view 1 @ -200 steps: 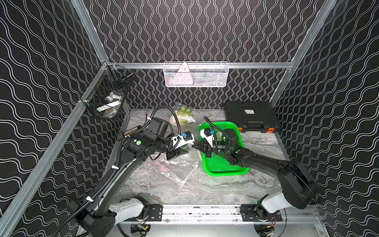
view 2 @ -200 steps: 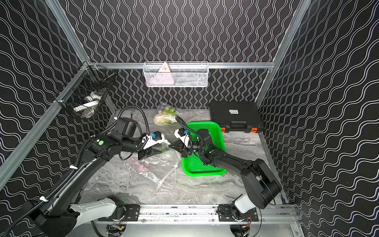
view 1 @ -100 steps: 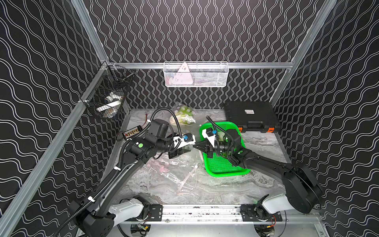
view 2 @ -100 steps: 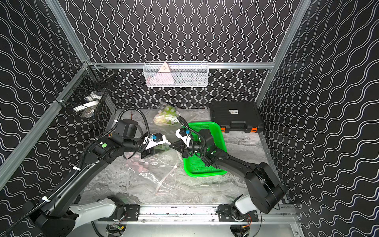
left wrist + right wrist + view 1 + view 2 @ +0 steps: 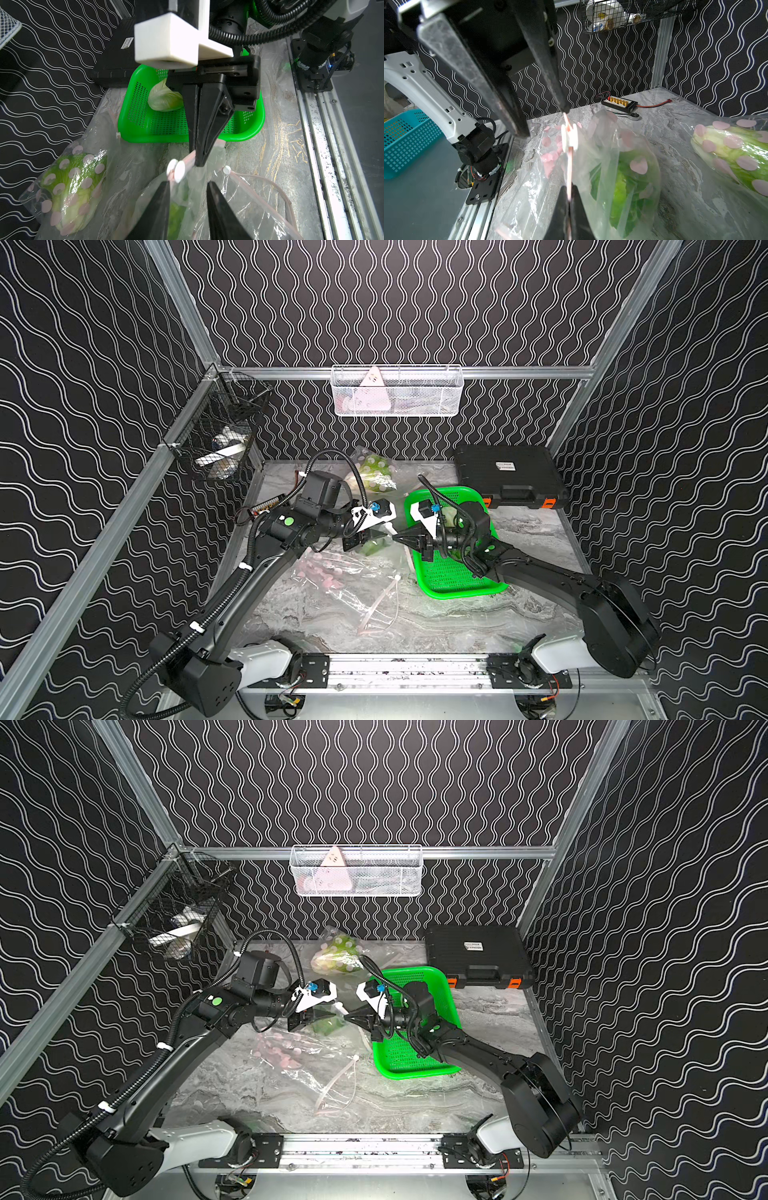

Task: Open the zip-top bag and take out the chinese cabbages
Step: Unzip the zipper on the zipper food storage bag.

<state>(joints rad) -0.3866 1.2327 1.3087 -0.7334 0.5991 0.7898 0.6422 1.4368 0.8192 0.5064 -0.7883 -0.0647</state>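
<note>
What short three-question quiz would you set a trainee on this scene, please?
1. True or false: the right gripper is shut on the zip strip of the zip-top bag.
2. Where does the unbagged cabbage lie? A. green basket B. black case C. wire basket
3. How many cabbages are inside bags?
Key: 1 true; 2 A; 3 two: the held-bag cabbage and the rear bagged cabbage.

Both top views are bright and sharp, with even light from above and only soft shadows on the tabletop (image 5: 519, 614). In the wrist views the plastic bag (image 5: 623, 133) shows white glare, the right claw (image 5: 569, 188) near the lens is out of focus, and edges look stretched.
</note>
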